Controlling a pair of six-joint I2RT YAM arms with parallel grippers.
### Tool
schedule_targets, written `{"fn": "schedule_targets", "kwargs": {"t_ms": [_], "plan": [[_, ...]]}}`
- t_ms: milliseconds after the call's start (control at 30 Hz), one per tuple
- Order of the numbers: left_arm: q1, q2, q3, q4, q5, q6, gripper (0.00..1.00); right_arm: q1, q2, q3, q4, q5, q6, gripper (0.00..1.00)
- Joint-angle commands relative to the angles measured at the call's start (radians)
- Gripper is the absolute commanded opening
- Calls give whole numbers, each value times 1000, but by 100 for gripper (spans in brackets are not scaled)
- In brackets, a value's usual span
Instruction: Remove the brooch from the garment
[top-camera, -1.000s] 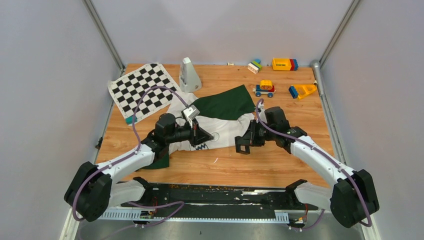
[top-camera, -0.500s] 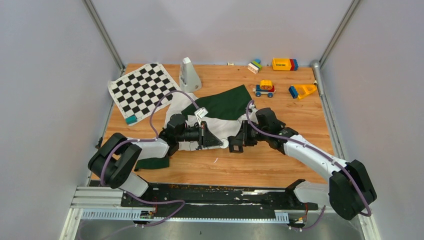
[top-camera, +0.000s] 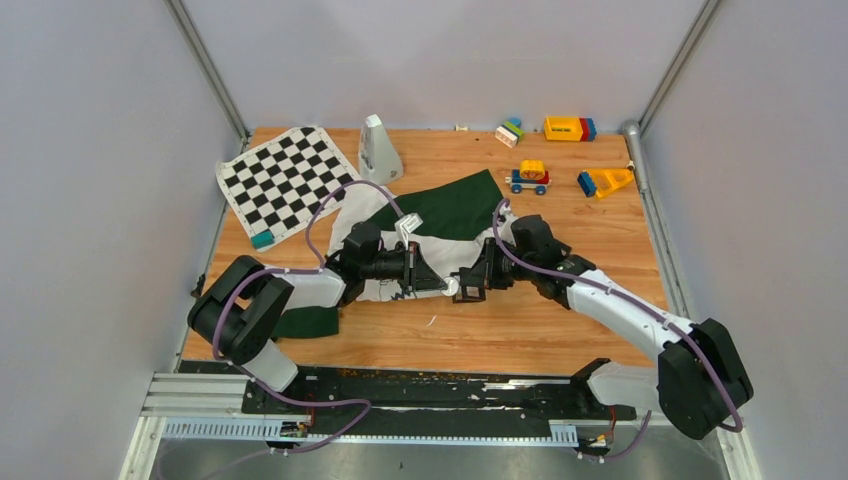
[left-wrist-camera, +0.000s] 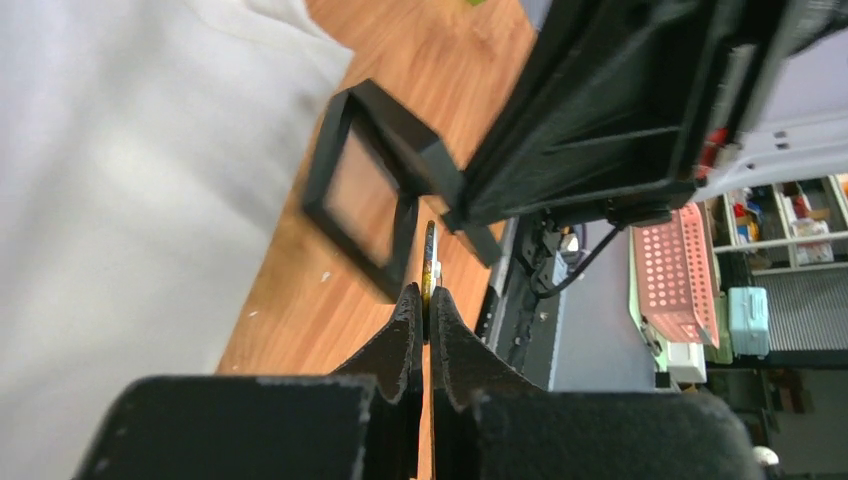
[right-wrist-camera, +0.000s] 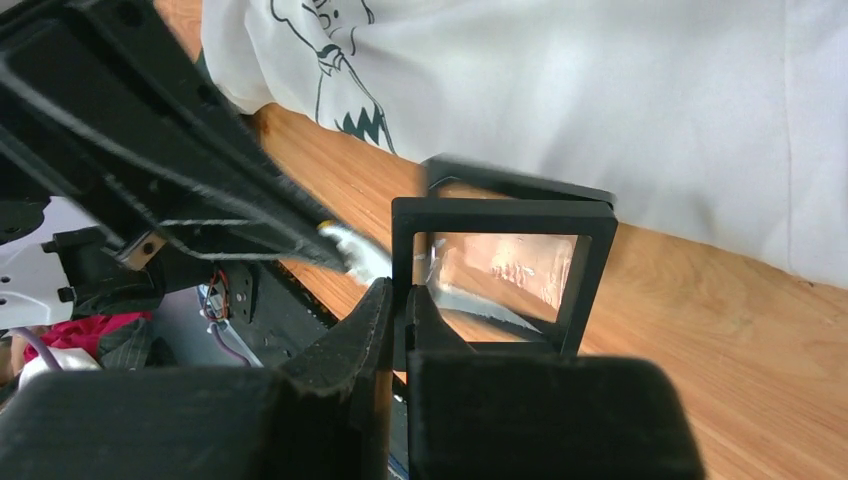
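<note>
The garment (top-camera: 462, 252), a white T-shirt with dark green sleeves and a black line drawing, lies crumpled mid-table and fills the left of the left wrist view (left-wrist-camera: 120, 150). My left gripper (left-wrist-camera: 427, 300) is shut on the brooch (left-wrist-camera: 430, 255), a round white disc seen edge-on between the fingertips, off the cloth and over bare wood. My right gripper (right-wrist-camera: 400, 295) is shut on one edge of a small black square tray (right-wrist-camera: 500, 215) with a clear film window. It holds the tray upright just in front of the brooch. In the top view both grippers (top-camera: 438, 284) (top-camera: 472, 288) meet at the shirt's near hem.
A chequered mat (top-camera: 285, 180) with a teal block (top-camera: 262, 240) lies at the back left, and a grey cone-shaped object (top-camera: 379, 150) stands behind the shirt. Toy bricks (top-camera: 569, 128), a toy car (top-camera: 528, 177) and a yellow-blue piece (top-camera: 605, 182) sit at the back right.
My left gripper has moved right, off the shirt's print toward the tray. My right gripper has carried the tray left to meet it. Both stayed shut.
</note>
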Motion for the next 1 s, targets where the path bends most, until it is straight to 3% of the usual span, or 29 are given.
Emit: {"fn": "schedule_targets", "kwargs": {"t_ms": [0, 200, 400, 733, 967], "plan": [[-1, 27, 65, -183, -87, 107, 0, 7, -57, -8, 61, 8, 17, 0], [19, 35, 97, -301, -115, 158, 0, 6, -84, -24, 69, 23, 27, 0], [16, -157, 24, -269, -152, 227, 0, 4, -89, -52, 129, -22, 57, 0], [-75, -510, -91, -381, -648, 540, 0, -60, 74, -84, 467, -403, 281, 0], [-81, -579, -217, -220, -656, 689, 0, -62, 290, -46, 657, -558, 347, 0]]}}
